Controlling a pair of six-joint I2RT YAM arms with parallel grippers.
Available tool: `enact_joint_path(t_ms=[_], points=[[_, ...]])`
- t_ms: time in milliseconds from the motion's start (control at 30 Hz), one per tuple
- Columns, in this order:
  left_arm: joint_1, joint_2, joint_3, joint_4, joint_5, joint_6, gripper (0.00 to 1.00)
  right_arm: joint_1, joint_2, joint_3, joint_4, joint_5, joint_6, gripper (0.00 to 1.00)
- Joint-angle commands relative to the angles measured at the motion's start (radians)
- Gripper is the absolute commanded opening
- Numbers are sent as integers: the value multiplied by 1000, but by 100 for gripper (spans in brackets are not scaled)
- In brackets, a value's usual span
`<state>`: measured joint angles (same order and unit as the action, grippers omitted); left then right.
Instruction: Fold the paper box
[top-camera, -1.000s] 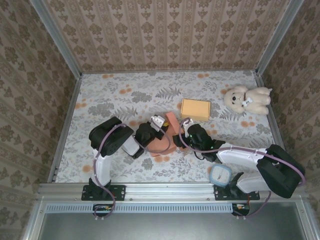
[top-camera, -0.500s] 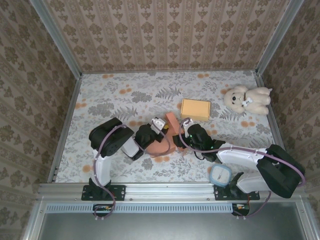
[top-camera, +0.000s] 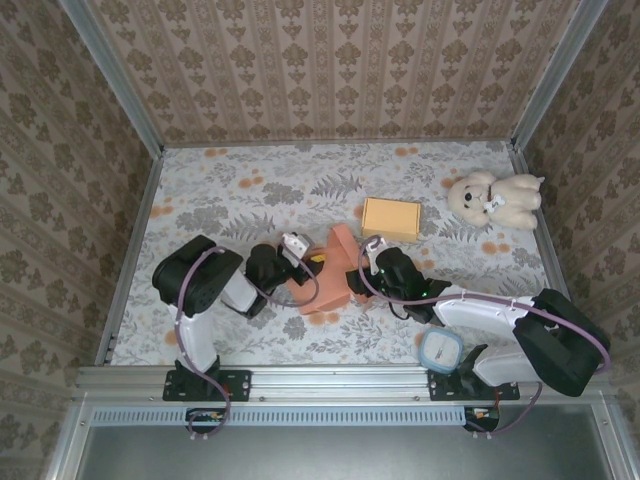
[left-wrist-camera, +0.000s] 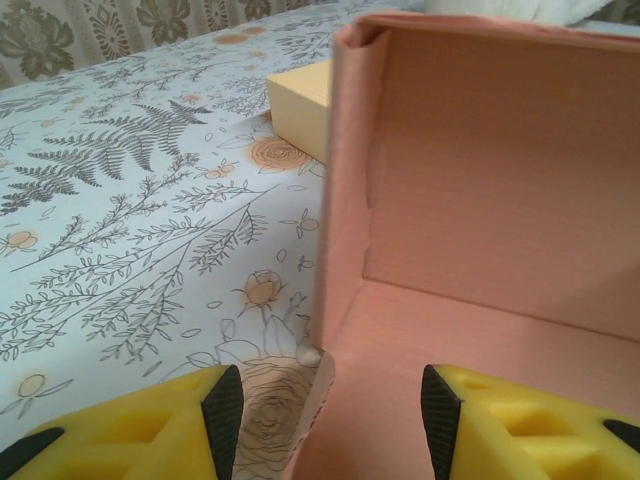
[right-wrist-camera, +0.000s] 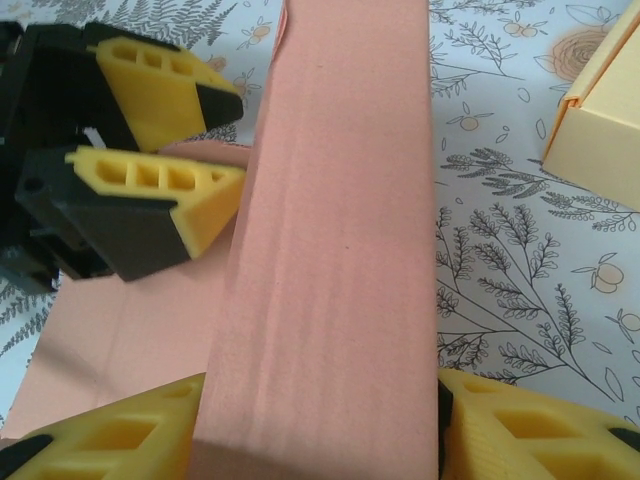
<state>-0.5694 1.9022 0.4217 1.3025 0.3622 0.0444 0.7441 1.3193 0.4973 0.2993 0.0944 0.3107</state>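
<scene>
The pink paper box (top-camera: 322, 285) lies half folded on the flowered table, its floor flat and one long wall upright. In the left wrist view the box (left-wrist-camera: 480, 200) shows its inside corner and back wall. My left gripper (top-camera: 306, 260) is at the box's left side and stands open (left-wrist-camera: 330, 410), with the floor's edge between its yellow fingers (left-wrist-camera: 130, 430). My right gripper (top-camera: 360, 270) is shut on the upright pink wall (right-wrist-camera: 340, 250), a finger against each edge (right-wrist-camera: 320, 435). The left gripper (right-wrist-camera: 238, 138) faces it across the box floor.
A closed yellow box (top-camera: 391, 218) sits just behind the pink one, close to the wall's far end (right-wrist-camera: 600, 140). A cream teddy bear (top-camera: 495, 198) lies at the back right. A pale blue round-cornered object (top-camera: 440, 348) rests near the right arm's base.
The left arm has drawn back to the left, its gripper now at the box's left edge. The pink wall held by the right gripper stands as it did.
</scene>
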Motion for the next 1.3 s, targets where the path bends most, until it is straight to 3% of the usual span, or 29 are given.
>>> enact_joint_path(t_ms=[0,167,567,1000,1267], points=[[81,8,55,-7,199,-43,54,-6,-10,-2,-35,-29,-30,55],[154,35,100,-9,389,-48,58,-5,-3,6,-37,-48,-43,55],[146,47,185,-135,520,-10,59,-5,25,38,-49,-129,-114,55],[120,44,181,-221,510,68,56,-25,98,120,-117,-263,-239,54],[51,20,139,-226,305,118,44,-25,115,135,-122,-255,-212,54]])
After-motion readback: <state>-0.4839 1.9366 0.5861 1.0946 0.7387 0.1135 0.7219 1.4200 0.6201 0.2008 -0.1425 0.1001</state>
